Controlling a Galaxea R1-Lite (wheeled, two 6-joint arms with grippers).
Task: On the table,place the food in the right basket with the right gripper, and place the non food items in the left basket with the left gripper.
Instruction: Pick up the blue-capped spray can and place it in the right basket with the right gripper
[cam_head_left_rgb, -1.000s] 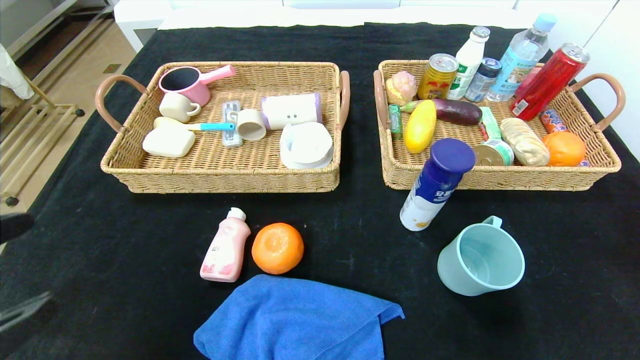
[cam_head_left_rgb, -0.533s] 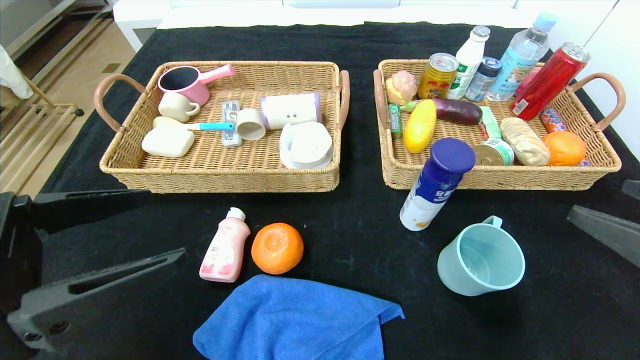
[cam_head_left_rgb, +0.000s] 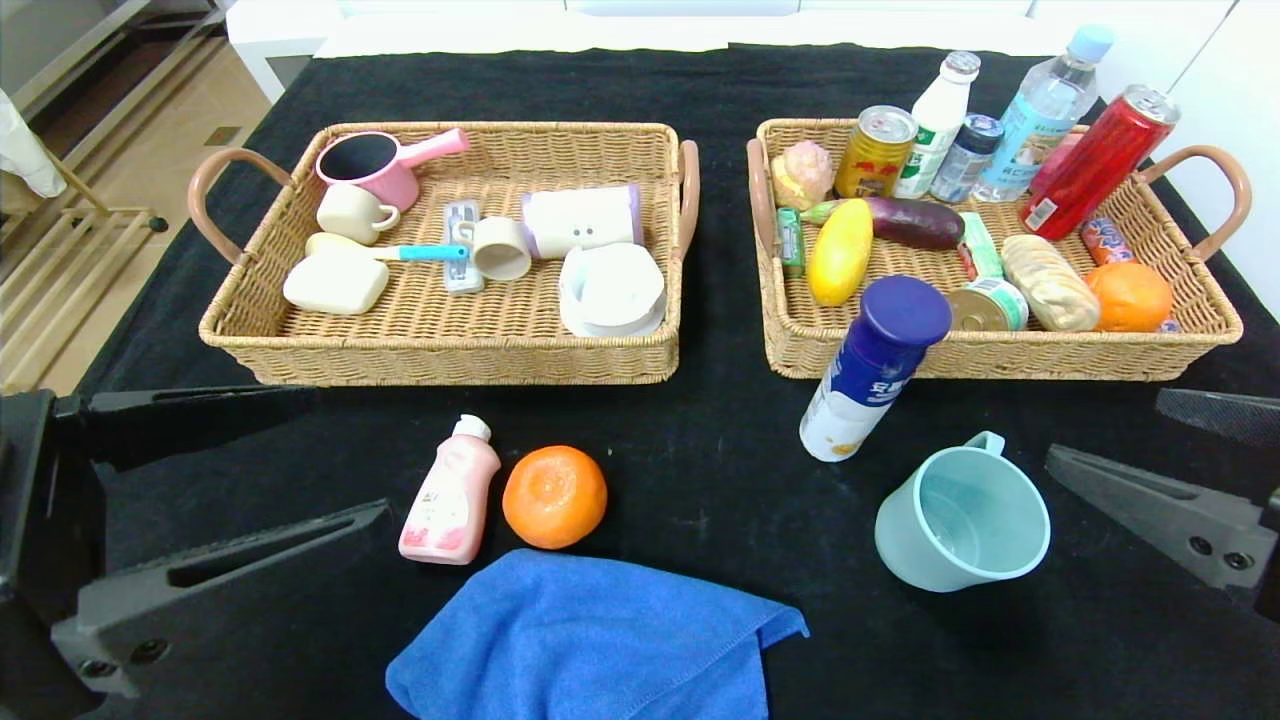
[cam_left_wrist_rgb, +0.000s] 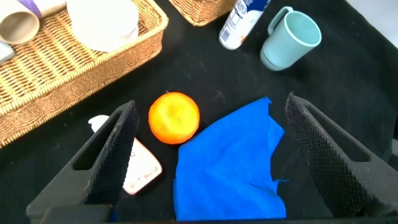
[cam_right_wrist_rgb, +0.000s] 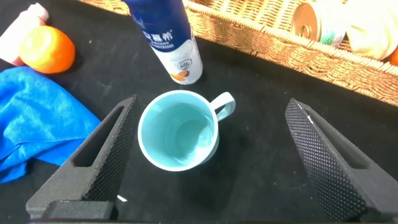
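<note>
Left gripper (cam_head_left_rgb: 300, 455) hovering, jaws wide open, empty; pink bottle (cam_head_left_rgb: 451, 492) lying just beyond jaw tips on tabletop (cam_head_left_rgb: 700, 470), long axis pointing toward left basket (cam_head_left_rgb: 440, 350). Right gripper (cam_head_left_rgb: 1140, 440) jaws open, empty, sitting nearer mug (cam_head_left_rgb: 962, 515).

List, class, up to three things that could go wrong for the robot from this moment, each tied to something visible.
1. The open right gripper hovers by the teal mug, a non-food item; it might grab the wrong thing.
2. The orange sits close to the pink bottle; the open left gripper taking the bottle could set it rolling.
3. The blue-capped bottle stands close to the right basket and could topple if bumped.
</note>
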